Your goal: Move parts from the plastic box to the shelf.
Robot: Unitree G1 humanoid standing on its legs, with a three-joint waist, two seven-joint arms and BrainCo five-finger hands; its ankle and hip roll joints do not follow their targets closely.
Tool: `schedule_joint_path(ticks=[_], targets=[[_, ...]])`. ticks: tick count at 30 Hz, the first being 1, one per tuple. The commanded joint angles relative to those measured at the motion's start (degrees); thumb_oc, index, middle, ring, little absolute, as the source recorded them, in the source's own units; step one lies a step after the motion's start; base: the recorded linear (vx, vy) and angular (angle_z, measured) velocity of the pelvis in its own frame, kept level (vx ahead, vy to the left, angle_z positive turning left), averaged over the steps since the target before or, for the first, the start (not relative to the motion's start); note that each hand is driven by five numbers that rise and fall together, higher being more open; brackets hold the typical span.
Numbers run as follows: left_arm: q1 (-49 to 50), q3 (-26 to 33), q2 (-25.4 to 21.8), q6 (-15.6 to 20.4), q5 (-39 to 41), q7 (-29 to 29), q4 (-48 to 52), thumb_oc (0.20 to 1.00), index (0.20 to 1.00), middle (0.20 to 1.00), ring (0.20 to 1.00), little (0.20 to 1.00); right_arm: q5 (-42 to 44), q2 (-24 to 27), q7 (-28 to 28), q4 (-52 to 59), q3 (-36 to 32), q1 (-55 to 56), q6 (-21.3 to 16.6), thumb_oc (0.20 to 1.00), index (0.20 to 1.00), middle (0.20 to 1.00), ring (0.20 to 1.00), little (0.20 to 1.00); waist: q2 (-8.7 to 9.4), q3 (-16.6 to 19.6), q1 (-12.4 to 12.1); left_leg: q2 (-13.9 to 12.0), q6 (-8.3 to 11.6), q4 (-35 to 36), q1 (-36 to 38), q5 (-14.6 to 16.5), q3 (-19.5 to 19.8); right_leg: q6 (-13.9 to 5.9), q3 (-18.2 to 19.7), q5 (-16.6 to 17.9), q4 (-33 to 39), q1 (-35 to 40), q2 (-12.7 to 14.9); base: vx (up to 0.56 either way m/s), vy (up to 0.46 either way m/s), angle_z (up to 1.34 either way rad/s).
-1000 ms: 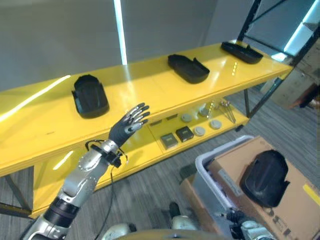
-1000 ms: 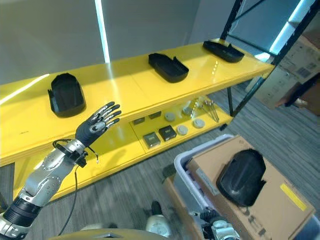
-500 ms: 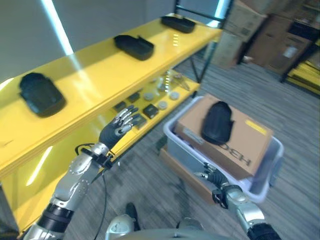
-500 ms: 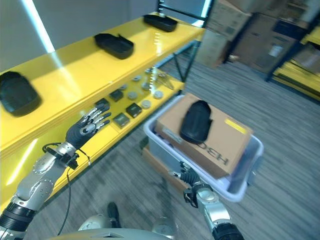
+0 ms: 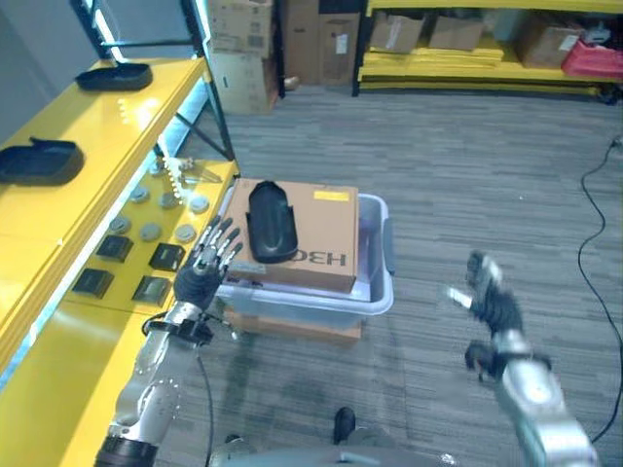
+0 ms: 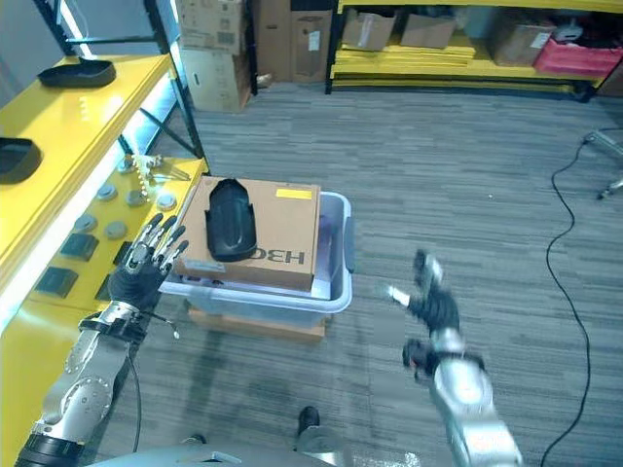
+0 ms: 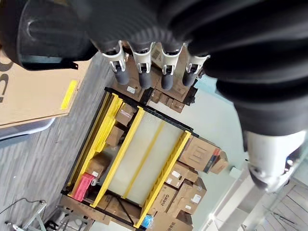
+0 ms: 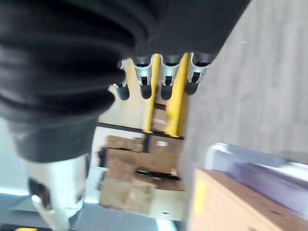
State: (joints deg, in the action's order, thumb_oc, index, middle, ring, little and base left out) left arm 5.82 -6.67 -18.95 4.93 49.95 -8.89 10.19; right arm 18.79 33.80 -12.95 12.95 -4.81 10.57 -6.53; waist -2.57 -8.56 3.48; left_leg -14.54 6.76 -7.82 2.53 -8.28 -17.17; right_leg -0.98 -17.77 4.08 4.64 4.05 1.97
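A black moulded part (image 5: 272,220) lies on a brown cardboard carton (image 5: 316,232) that sits in the clear plastic box (image 5: 375,292) on the floor. My left hand (image 5: 202,271) is open, its fingers spread just left of the box's near corner. My right hand (image 5: 490,306) hangs open in the air to the right of the box, holding nothing. The yellow shelf (image 5: 68,126) runs along the left, with two black parts (image 5: 37,161) (image 5: 113,75) on its top board. In the left wrist view the cardboard carton (image 7: 33,91) shows beside the straight fingers (image 7: 142,65).
The shelf's lower board (image 5: 146,243) carries several small grey discs and dark blocks. A flat cardboard piece (image 5: 292,326) lies under the box. Stacked cartons and yellow racking (image 5: 467,39) line the far wall. A black cable (image 5: 594,224) snakes over the grey carpet at right.
The camera has swung right, so shelf and box shifted left in view. My right hand rose from below the box to open air at the right. The left hand stays open.
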Motion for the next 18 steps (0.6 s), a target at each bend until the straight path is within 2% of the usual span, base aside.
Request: schedule_joint_path(ticks=[1,2,3,4,6,7,8,9,11,12,14,18], targets=[[-3.82,1.26,-4.77,3.56,1.35,2.02,1.86,1.0,1.0,1.0,1.0,1.0,1.83,-0.47,-3.72,-0.41,-0.92,-3.4,-5.49,1.0,1.0,1.0,1.0,1.0,4.03,0.27,-1.1,4.06,-1.88,-5.65,-3.38,11.86,-1.15,-4.21,1.82,-3.89,-2.69,-1.52,2.8,0.06,-0.176,0.05],[-4.46,1.08,-4.7,3.85,1.48,2.61,1.47,1.0,1.0,1.0,1.0,1.0,1.68,0.07,-4.33,0.43,-1.22,-4.16,-6.57,1.0,1.0,1.0,1.0,1.0,3.92,0.14,-0.85,3.35,-1.58,-7.36,-3.85,11.37,-1.2,-3.87,1.95,-4.2,-3.22,-1.72,2.54,0.04,-0.135,0.01],[-4.88,0.99,-4.65,3.92,1.53,3.17,1.29,1.0,1.0,1.0,1.0,1.0,1.9,0.37,-4.38,1.14,-1.47,-4.69,-6.07,1.0,1.0,1.0,1.0,1.0,3.94,0.07,-0.68,2.78,-1.35,-9.11,-4.23,10.68,-1.2,-3.59,2.09,-4.4,-3.52,-1.76,2.39,0.06,-0.15,-0.07],[-6.0,1.05,-4.51,3.93,2.03,4.48,0.7,1.0,1.0,1.0,1.0,1.0,2.26,1.09,-4.11,2.76,-1.97,-5.91,-5.6,1.0,1.0,1.0,1.0,1.0,3.8,-0.37,-0.35,1.13,-0.43,-14.6,-6.04,7.96,-0.21,-2.6,2.88,-5.07,-4.48,-1.78,1.53,0.06,-0.14,-0.13],[-6.77,1.46,-4.21,3.85,2.76,5.15,-0.18,1.0,1.0,1.0,1.0,1.0,1.7,1.54,-3.62,3.41,-2.05,-6.54,-5.34,1.0,1.0,1.0,1.0,1.0,3.62,-0.99,-0.15,-0.02,0.18,-20.07,-8.37,5.7,1.77,-1.45,4.16,-5.83,-5.61,-1.66,0.41,0.06,-0.142,-0.25],[-7.09,2.06,-4.05,3.58,2.87,5.66,-0.43,1.0,1.0,1.0,1.0,1.0,2.21,1.64,-2.7,3.57,-2.21,-6.87,-5.16,1.0,1.0,1.0,1.0,1.0,3.89,-1.42,-0.1,0.0,-0.82,-22.01,-9.88,4.06,2.35,-0.5,4.83,-5.59,-6.28,-2.05,0.13,0.04,-0.097,-0.35],[-7.08,2.5,-3.83,3.44,2.15,5.96,-0.53,1.0,1.0,1.0,1.0,1.0,3.1,1.49,-1.64,3.69,-2.4,-6.81,-4.66,1.0,1.0,1.0,1.0,1.0,3.89,-1.6,-0.07,0.19,-0.98,-22.34,-10.57,3.74,2.97,-0.31,5.55,-5.86,-6.7,-1.99,-0.22,0.06,-0.049,-0.37],[-6.88,2.8,-3.69,3.28,1.53,6.31,-0.53,1.0,1.0,1.0,1.0,1.0,3.98,1.21,-1.0,3.54,-2.42,-6.67,-4.2,1.0,1.0,1.0,1.0,1.0,3.82,-1.72,-0.05,0.45,-1.1,-20.78,-10.81,3.48,2.98,-0.32,6.02,-5.96,-6.77,-1.84,-0.48,0.16,0.019,-0.47],[-6.0,3.43,-3.79,2.55,2.13,6.17,-0.24,1.0,1.0,1.0,1.0,1.0,4.76,0.57,0.3,2.94,-2.62,-5.9,-3.92,1.0,1.0,1.0,1.0,1.0,3.5,-1.76,-0.03,1.35,-0.83,-12.77,-10.15,1.35,1.96,-0.84,5.74,-6.24,-6.57,-0.92,-0.39,0.22,0.09,-0.35],[-5.75,3.65,-3.79,2.26,2.19,6.05,-0.04,1.0,1.0,1.0,1.0,1.0,4.83,0.53,0.54,2.9,-2.81,-5.45,-3.81,1.0,1.0,1.0,1.0,1.0,3.25,-1.6,-0.03,1.28,0.01,-10.95,-10.06,1.16,2.06,-1.21,5.58,-6.69,-6.38,-0.29,-0.41,0.17,0.115,-0.19],[-4.7,4.34,-3.82,1.96,2.11,5.78,0.55,1.0,1.0,1.0,1.0,1.0,5.85,0.46,1.59,3.41,-3.29,-4.03,-3.02,1.0,1.0,1.0,1.0,1.0,2.77,-1.79,0.14,0.99,-0.06,-4.6,-10.18,-3.4,0.72,-1.18,3.91,-6.36,-6.63,0.31,0.2,0.21,0.172,0.01],[-2.94,6.0,-4.4,1.66,3.23,5.25,1.66,1.0,1.0,1.0,1.0,1.0,6.35,0.43,3.34,4.09,-3.5,-2.43,-2.77,1.0,1.0,1.0,1.0,1.0,1.77,-1.97,-0.77,2.9,-0.21,2.69,-8.89,-3.94,1.87,-2.2,3.49,-8.05,-9.26,0.77,0.99,0.25,0.212,0.1]])
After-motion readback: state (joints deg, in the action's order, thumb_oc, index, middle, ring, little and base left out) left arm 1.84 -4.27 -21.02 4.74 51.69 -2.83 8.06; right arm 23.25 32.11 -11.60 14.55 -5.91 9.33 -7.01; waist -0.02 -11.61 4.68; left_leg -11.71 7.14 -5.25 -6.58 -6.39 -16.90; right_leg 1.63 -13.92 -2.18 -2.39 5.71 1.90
